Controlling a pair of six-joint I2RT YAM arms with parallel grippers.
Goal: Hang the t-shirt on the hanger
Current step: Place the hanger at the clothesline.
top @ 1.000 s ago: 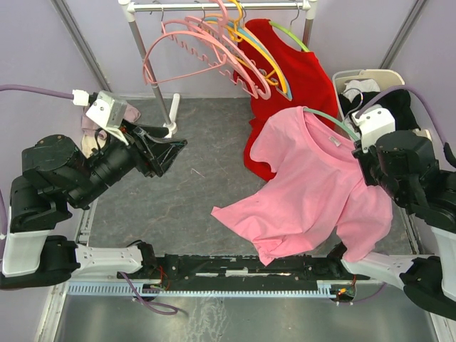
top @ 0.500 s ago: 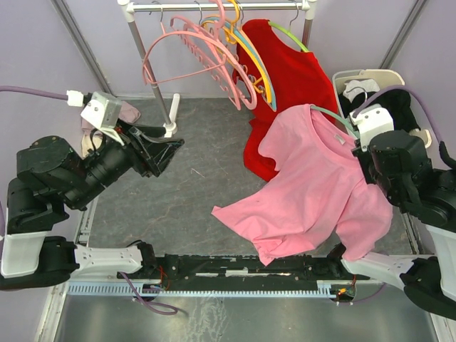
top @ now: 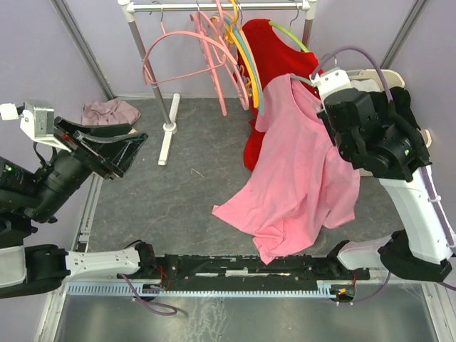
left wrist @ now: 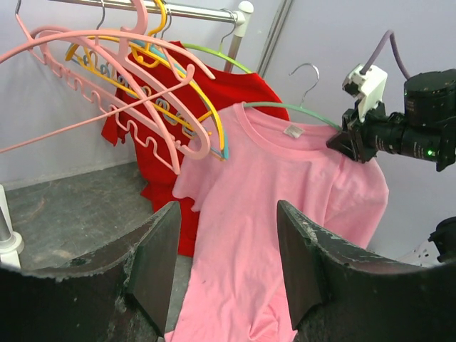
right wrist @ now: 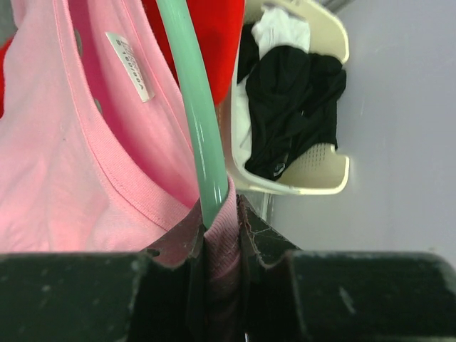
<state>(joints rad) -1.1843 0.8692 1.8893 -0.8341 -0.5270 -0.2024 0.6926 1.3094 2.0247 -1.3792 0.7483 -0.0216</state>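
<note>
**Pink Shirt Held Up on Its Hanger by the Right Arm**

The right gripper (right wrist: pixel 217 229) was clamped tight on one arm of the hanger (right wrist: pixel 194 107), with a fold of the t-shirt (top: pixel 299 164) pinched between the jaws along with the pale green plastic. The wrist view showed the green arm running up from the jaws and across the collar opening, past the white neck label. From the left wrist camera, that arm came out of the neckline on the right arm's side, and the metal hook (left wrist: pixel 308 74) stood free in the air, on no rail.

The t-shirt hung from that held point in front of the red shirt (top: pixel 279 53), its collar high. Its body spread down and toward the left arm's side. In the top view its lowest edge overlapped the black bar between the arm bases; whether it touched could not be told.

The left gripper (left wrist: pixel 226 271) hung well apart from the garment at the left side of the cell, pointed toward it. Its jaws stood wide, with nothing between them.

Behind, the clothes rail (top: pixel 214 6) carried a cluster of pink hangers (top: pixel 187 51), with yellow and blue ones among them, beside the red shirt. A cream basket (right wrist: pixel 322 184) of black and white clothes sat behind the right arm. A small crumpled mauve cloth (top: pixel 109 112) lay on the grey floor near the left wall.
</note>
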